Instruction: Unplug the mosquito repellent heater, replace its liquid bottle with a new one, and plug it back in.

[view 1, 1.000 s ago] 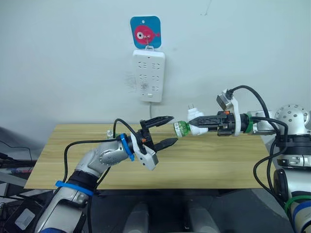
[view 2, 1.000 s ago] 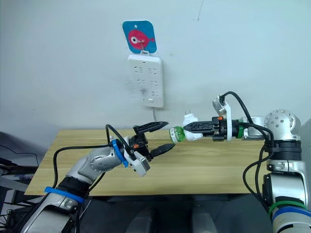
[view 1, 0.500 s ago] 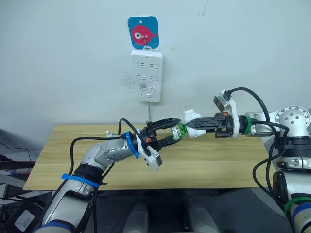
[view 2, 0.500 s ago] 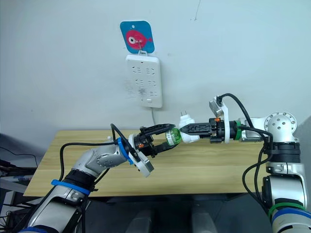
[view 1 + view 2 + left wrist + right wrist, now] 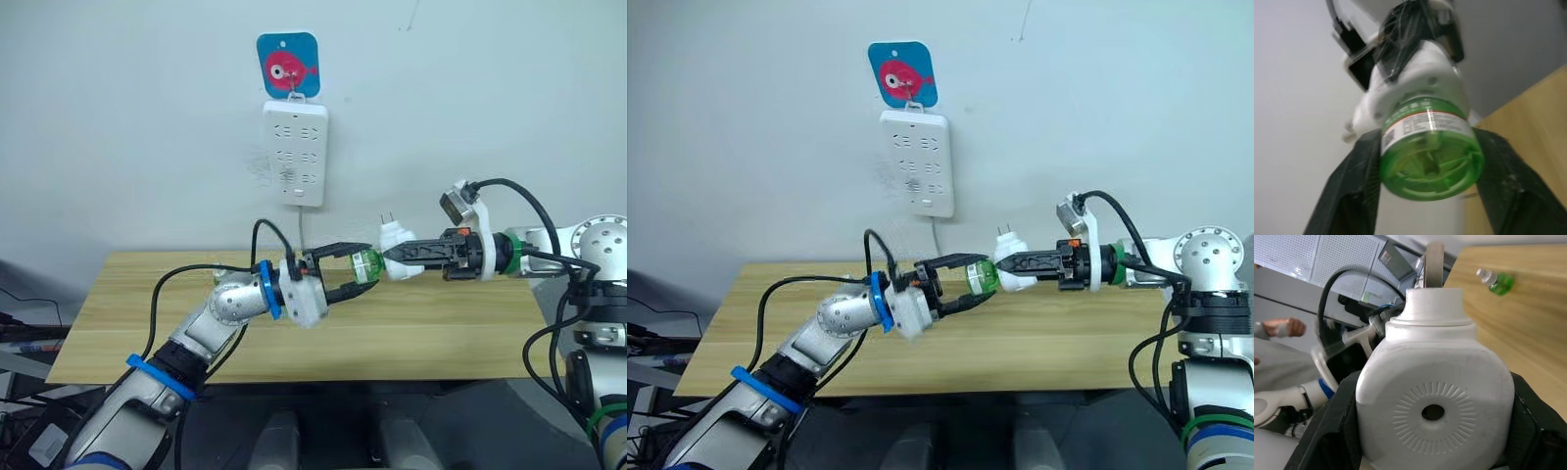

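White rounded mosquito repellent heater (image 5: 396, 238) held level above the bench, plug prongs tilted upward, round vent hole in its face, green liquid bottle (image 5: 366, 262) screwed into one end

Lighting: even, diffuse and bright across the pale grey-blue wall (image 5: 509, 88); soft, faint shadows under the long white multi-socket power strip (image 5: 296, 153) and beneath the light wooden tabletop (image 5: 431, 333). No hard glare in the head views. Left wrist view: motion-blurred throughout; the translucent green liquid bottle (image 5: 1428, 147) carries a bright specular streak on its label band. Right wrist view: the small white rounded plastic heater (image 5: 1433, 401) is fairly sharp, the background soft and out of focus.
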Tool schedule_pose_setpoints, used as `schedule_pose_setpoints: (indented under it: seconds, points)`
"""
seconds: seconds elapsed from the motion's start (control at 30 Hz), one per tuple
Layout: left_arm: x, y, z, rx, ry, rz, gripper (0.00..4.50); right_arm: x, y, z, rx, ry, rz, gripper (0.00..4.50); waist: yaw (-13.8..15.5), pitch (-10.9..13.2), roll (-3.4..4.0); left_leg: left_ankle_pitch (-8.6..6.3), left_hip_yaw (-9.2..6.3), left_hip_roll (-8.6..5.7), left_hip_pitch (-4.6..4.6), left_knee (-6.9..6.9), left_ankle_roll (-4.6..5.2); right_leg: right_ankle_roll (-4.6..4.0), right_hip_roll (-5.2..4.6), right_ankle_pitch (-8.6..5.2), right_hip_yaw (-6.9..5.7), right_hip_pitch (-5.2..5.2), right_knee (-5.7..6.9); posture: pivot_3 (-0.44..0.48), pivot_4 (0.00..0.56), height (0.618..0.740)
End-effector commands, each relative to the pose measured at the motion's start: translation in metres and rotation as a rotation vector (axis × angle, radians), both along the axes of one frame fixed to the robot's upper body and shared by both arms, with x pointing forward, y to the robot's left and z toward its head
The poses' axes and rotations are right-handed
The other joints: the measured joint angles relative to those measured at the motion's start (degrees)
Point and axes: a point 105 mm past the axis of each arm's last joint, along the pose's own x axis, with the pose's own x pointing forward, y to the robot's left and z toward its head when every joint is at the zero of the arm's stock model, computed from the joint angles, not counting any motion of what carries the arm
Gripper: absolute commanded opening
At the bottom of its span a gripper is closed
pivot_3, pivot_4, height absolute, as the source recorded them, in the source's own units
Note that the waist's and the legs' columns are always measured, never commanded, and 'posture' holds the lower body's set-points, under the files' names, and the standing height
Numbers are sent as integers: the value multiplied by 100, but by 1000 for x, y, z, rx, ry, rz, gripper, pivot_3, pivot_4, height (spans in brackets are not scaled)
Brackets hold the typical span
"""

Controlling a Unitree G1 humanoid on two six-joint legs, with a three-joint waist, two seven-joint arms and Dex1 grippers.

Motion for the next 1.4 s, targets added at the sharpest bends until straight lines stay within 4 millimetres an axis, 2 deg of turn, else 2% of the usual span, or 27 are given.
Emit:
schedule_pose_setpoints:
  seconds: [0.03, 0.13, 0.17, 0.27, 0.53, 0.83, 0.9, 1.07, 1.13, 1.2, 1.33, 1.4]
  points:
    - [-11, 10, 25, -150, 655, -194, 2286, -24, 9, -8, -70, -9, 137, 3087, -30, 1, -1, 0, -15, 4, 1, 1, 0, 18, 2, -11, -3, 2, -1, -38, 165, 740]
    - [-21, 23, 32, -226, 1079, -386, 2286, -27, 12, -7, -72, -23, 167, 3087, -88, 2, 1, 0, -41, 12, 5, 1, 0, 20, 32, -19, -12, 5, 2, -39, 165, 740]
    - [-19, 26, 33, -247, 1154, -410, 2286, -27, 13, -7, -75, -28, 172, 3087, -91, 2, 1, 0, -42, 12, 8, 1, 0, 16, 36, -22, -14, 6, 4, -43, 165, 740]
    - [-16, 27, 18, -236, 1268, -398, 2286, -25, 13, -6, -69, -25, 167, 3087, -91, 2, 1, 0, -26, 12, 11, 0, 0, 7, 42, -29, -14, 8, 5, -51, 166, 740]
    - [-23, 32, 8, -238, 1335, -400, 2286, -19, 6, 0, -44, -18, 131, 3087, -81, 2, 0, 0, -6, 10, 11, -3, 0, -5, 36, -29, -4, 6, 4, -73, 172, 740]
    - [-25, 33, 9, -224, 1316, -402, 2286, -17, 6, 3, -14, -9, 129, 3087, -74, 2, 0, 0, 8, 6, 10, -2, -1, -4, 31, -30, 6, 6, 1, -63, 174, 740]
    - [-25, 36, 7, -221, 1315, -391, 2286, -12, 4, 4, -10, -7, 102, 3087, -76, 2, 0, 0, 9, 6, 10, -2, -1, -5, 31, -30, 8, 5, 1, -59, 174, 740]
    - [-30, 61, -1, -233, 1322, -299, 2286, 16, -23, 3, -70, 12, -89, 3087, -79, 2, 0, 0, 15, 8, 11, -6, -1, -18, 31, -23, 13, -1, 2, -47, 176, 740]
    - [-31, 69, -3, -252, 1323, -266, 2286, 26, -35, -15, -199, 9, -177, 3087, -70, 2, 0, 0, 15, 8, 7, -6, -1, -27, 30, -17, 11, -4, 1, -40, 176, 740]
    - [-33, 74, -4, -264, 1321, -244, 2286, 41, -54, -46, -418, -30, -289, 3087, -64, 2, 0, 0, 15, 7, 7, -5, -1, -24, 28, -19, 12, -4, 1, -35, 179, 740]
    - [-38, 72, -8, -265, 1312, -228, 2286, 57, -104, -104, -802, -56, -439, 3087, -20, 5, -5, 0, 22, 5, 6, -3, -1, -1, 22, -33, 15, -4, -5, -10, 188, 740]
    - [-40, 70, -8, -270, 1303, -231, 2286, 63, -123, -123, -928, -72, -491, 3087, 1, 10, -6, 0, 30, 3, 5, -3, -1, -2, 19, -32, 23, -5, -7, 1, 195, 740]
